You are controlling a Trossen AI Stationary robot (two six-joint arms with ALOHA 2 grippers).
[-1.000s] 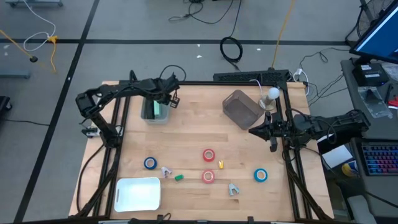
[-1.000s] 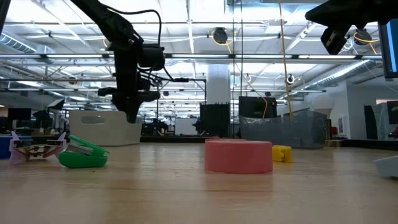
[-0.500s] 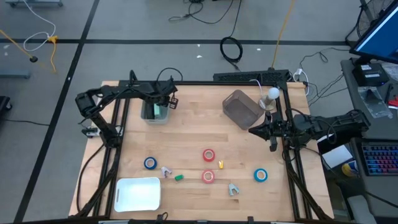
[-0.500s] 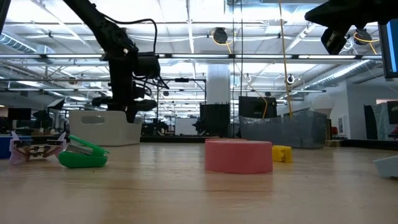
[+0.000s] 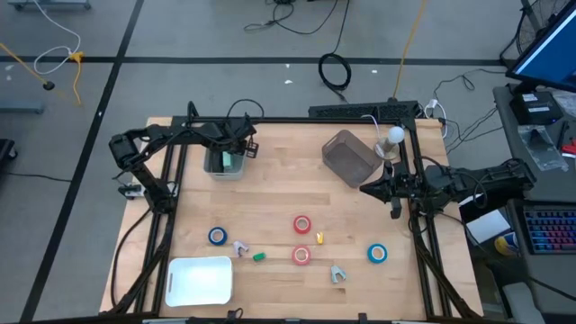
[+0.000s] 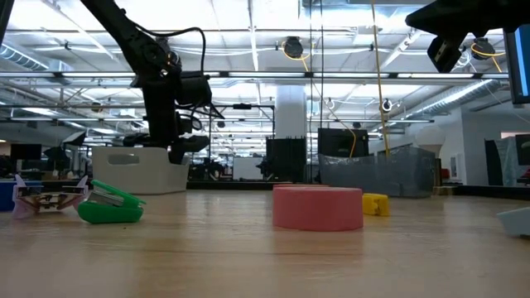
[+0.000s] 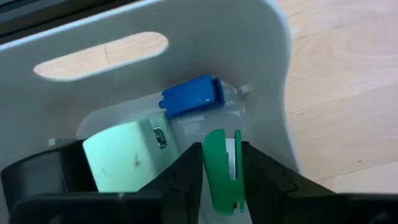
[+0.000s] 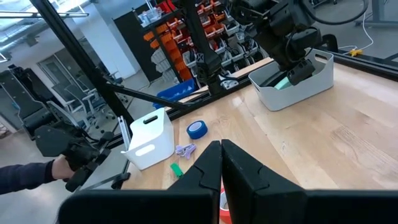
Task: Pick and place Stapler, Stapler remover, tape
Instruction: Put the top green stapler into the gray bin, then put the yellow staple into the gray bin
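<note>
My left gripper [image 5: 237, 148] [image 6: 175, 154] hangs over the white bin [image 5: 222, 162] at the table's far left, shut on a small green stapler [image 7: 221, 171]. Inside the bin lie a pale green stapler [image 7: 127, 155] and a blue piece [image 7: 191, 96]. Two red tape rolls [image 5: 301, 224] [image 5: 301, 256] and two blue ones [image 5: 217, 236] [image 5: 376, 254] lie flat on the near half of the table. A green stapler [image 5: 259, 257] [image 6: 109, 205] and two stapler removers [image 5: 239, 247] [image 5: 337, 274] rest among them. My right gripper [image 5: 364, 189] [image 8: 221, 147] is shut in the air by the right edge. My left gripper pinches the small green stapler between its two fingers [image 7: 186, 165], which come from above and point down into the white bin. The stapler's green side [image 7: 214, 149] shows edge-on in the gap. It is lifted clear of the bin's floor.
A dark grey bin [image 5: 349, 155] stands far right of centre and a second white bin [image 5: 200, 280] [image 8: 149, 144] at the near left corner. A small yellow piece [image 5: 319, 238] [image 6: 375, 204] lies beside the red rolls. A person's hand [image 8: 28, 171] shows beyond the table.
My left gripper has come down a little toward the white bin, still shut on the green stapler. The right arm and the things on the table have kept still.
</note>
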